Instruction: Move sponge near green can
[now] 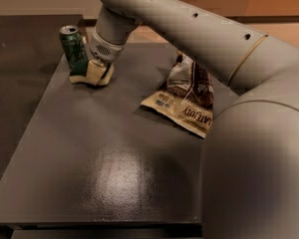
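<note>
The green can (72, 44) stands upright at the far left of the dark table (114, 183). The sponge (80, 73), dark green over pale yellow foam, sits right in front of the can, tilted, almost touching its base. My gripper (96, 71) reaches down from the wrist at the upper left and is opening on the sponge, releasing it at the table surface just right of the can. The arm hides the far side of the sponge.
A brown and cream snack bag (187, 96) lies at the middle right of the table. My large pale arm fills the right side and top of the view. The table's left edge runs close beside the can.
</note>
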